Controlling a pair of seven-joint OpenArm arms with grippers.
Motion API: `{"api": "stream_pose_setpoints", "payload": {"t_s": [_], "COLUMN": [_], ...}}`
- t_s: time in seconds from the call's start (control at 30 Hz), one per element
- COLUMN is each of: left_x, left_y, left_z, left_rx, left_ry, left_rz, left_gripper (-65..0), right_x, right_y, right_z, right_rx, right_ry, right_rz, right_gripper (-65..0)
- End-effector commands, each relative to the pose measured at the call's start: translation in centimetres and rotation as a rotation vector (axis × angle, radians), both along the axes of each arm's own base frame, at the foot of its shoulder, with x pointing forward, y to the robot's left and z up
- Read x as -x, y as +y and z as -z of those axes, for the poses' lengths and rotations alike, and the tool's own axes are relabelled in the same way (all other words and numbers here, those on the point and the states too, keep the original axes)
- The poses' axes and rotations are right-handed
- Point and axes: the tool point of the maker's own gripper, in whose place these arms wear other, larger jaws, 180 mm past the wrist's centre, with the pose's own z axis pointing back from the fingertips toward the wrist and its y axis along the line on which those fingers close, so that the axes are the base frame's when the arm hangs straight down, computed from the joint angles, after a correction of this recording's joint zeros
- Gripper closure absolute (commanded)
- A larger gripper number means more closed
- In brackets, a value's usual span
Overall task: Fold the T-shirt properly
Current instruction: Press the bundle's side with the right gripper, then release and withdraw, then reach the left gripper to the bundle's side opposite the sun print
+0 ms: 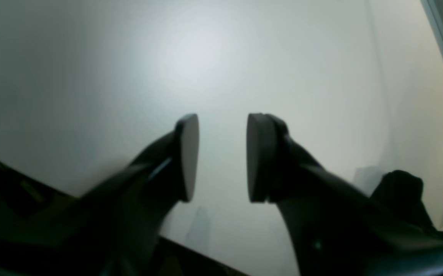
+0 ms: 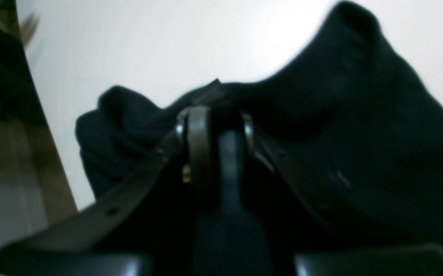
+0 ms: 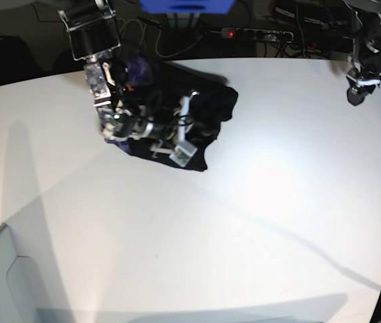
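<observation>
Cloth fills most of what we see from the right wrist: the T-shirt [image 2: 359,126] is bunched in dark folds around the right gripper [image 2: 215,126], whose jaws stand close together with a fold of the black fabric pinched between them. From the base view we find the shirt [image 3: 211,108] lying crumpled in a heap on the white table [image 3: 244,222], toward the far edge and on the picture's left side, with a patch of purple print [image 3: 139,67] showing near its back. The right arm [image 3: 103,74] reaches down over the heap, and its gripper [image 3: 185,128] sits right on the cloth.

Our left gripper [image 1: 222,157] is a different matter. Its two dark pads [image 1: 190,157] stand apart with a clear gap, and only bare white tabletop shows between them; it holds nothing. In the base view that gripper [image 3: 357,91] hangs at the far corner on the picture's right, well apart from the shirt. A dark lump of cloth [image 1: 401,191] shows low at the right of the left wrist view.
</observation>
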Motion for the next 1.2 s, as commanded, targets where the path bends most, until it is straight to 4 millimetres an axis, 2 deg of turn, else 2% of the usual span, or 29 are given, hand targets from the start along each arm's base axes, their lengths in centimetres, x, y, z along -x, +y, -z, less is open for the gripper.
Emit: {"api": "stream_pose_setpoints", "payload": {"t_s": [0.0, 0.17, 0.27, 0.43, 0.53, 0.67, 0.73, 0.87, 1.0, 1.07, 1.17], "left_x": [-0.4, -0.8, -1.4, -3.1, -4.2, -6.7, -7.9, -9.4, -9.7, -9.5, -9.4], "left_y": [0.0, -0.9, -1.5, -4.8, -7.5, -12.4, -15.0, -19.4, -22.9, -25.4, -27.5], "left_z": [-1.0, -2.0, -3.1, -3.8, -3.7, -3.2, -3.3, -1.7, 1.6, 2.9, 3.9], "left_rx": [-0.015, -0.028, -0.045, -0.029, 0.003, 0.082, 0.114, 0.209, 0.289, 0.315, 0.335], "left_ry": [-0.034, -0.058, -0.087, -0.123, -0.135, -0.168, -0.185, -0.171, -0.084, -0.041, -0.008], "left_rz": [0.008, 0.03, 0.048, 0.136, 0.214, 0.336, 0.403, 0.504, 0.6, 0.68, 0.747], "left_gripper": [-20.8, -20.8, -22.6, -34.7, -38.6, -38.8, -38.8, -38.8, -38.8, -38.8, -38.8], "right_x": [-0.4, 0.0, -0.6, -1.2, -1.3, -1.7, -2.1, -2.2, -1.6, -0.9, 0.4], "right_y": [1.4, 3.0, 3.2, 0.4, -2.1, -6.8, -10.0, -17.0, -23.1, -25.7, -28.1], "right_z": [-1.6, -2.2, -4.7, -7.1, -7.3, -6.3, -5.6, -4.7, -4.1, -3.9, -3.4], "right_rx": [-0.072, -0.134, -0.207, -0.246, -0.211, -0.1, -0.051, 0.021, 0.093, 0.141, 0.189], "right_ry": [-0.034, -0.046, -0.116, -0.204, -0.23, -0.235, -0.226, -0.212, -0.203, -0.2, -0.182], "right_rz": [-0.02, -0.042, -0.017, 0.064, 0.11, 0.183, 0.26, 0.453, 0.604, 0.645, 0.683], "right_gripper": [-8.4, -8.6, -8.8, -8.9, -8.9, -8.9, -10.4, -25.5, -38.2, -41.1, -41.0]}}
